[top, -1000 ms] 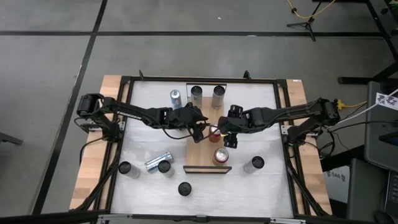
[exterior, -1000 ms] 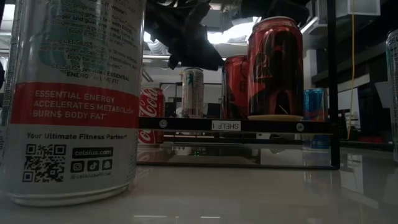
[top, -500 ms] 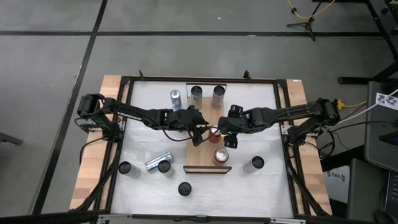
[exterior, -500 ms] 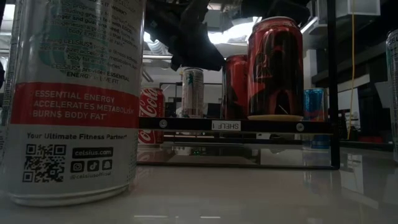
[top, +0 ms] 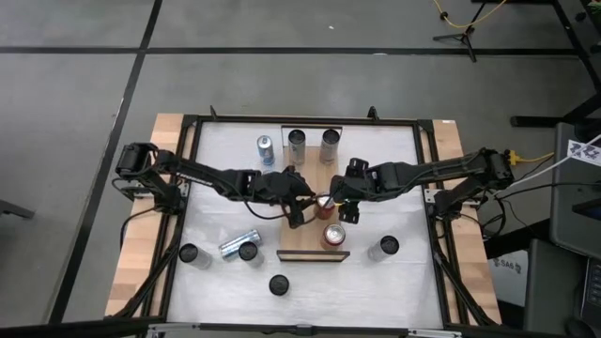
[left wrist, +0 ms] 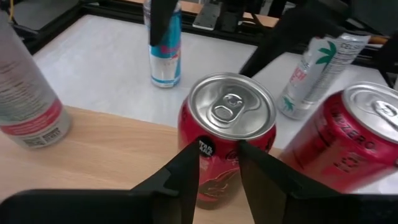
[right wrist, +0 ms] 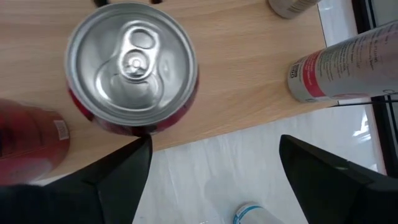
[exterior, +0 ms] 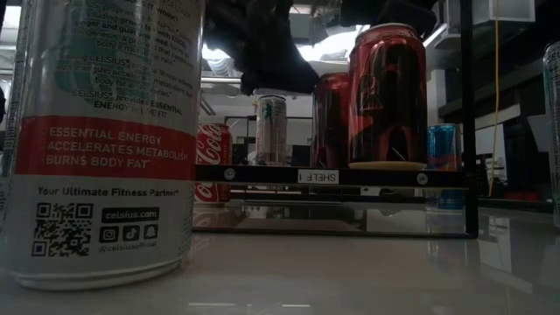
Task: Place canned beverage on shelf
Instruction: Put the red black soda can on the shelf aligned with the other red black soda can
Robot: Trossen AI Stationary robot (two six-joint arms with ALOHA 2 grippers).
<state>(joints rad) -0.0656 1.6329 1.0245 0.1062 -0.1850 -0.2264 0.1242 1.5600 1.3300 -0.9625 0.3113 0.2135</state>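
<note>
While on shelf [top: 302, 235], red can [top: 324, 202] beyond L gripper [left wrist: 217, 168] narrow, non-touching fingers; R gripper [top: 340, 212] wide open.

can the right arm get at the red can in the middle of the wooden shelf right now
Probably yes: the right claw hangs open just beside the round red aluminium can on the light-brown wooden shelf, though the left claw crowds its other side.

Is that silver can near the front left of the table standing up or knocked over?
Knocked over. From above, the silver can shows its long side on the table, while cans nearby show only round tops.
</note>
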